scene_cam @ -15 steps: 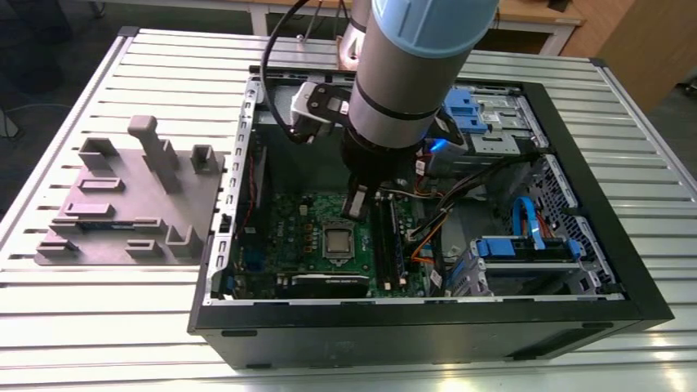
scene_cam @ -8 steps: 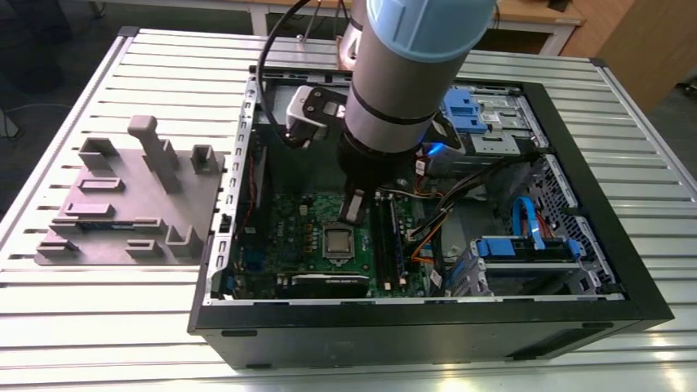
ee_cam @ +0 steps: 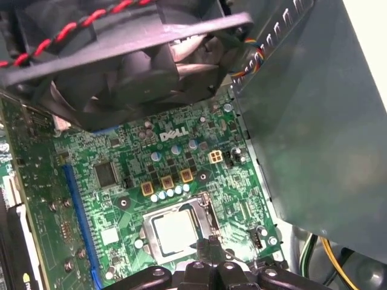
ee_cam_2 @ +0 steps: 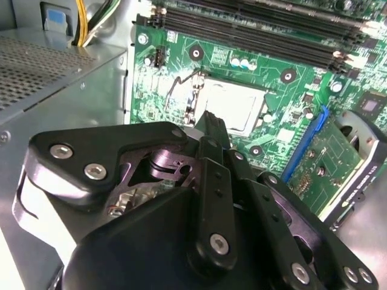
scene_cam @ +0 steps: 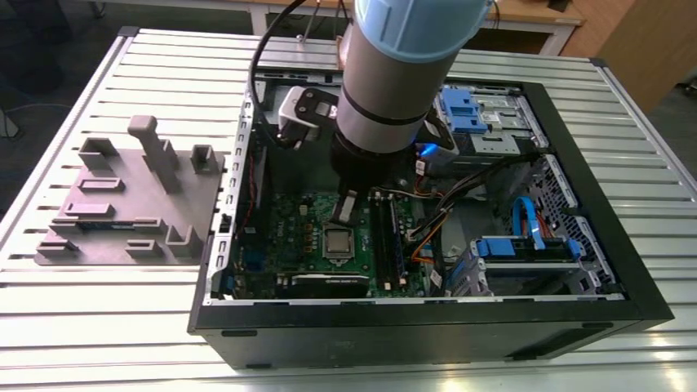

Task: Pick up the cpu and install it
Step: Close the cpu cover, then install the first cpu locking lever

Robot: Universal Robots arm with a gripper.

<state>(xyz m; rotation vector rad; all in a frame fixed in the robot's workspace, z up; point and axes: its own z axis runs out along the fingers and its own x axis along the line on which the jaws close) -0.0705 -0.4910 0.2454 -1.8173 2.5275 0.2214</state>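
I see the cpu lying flat in its socket on the motherboard, lower middle of the exterior view. My gripper hangs just beside the socket's edge, fingers pinched narrow, nothing between them. My judgement — any seating press should go straight down and light, square to the socket, clear of the memory slots.

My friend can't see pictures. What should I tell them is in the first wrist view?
A silvery square cpu sits in its socket on a green motherboard, with the gripper close to its edge. Beyond are a black fan with twisted red and black wires and a grey metal wall.
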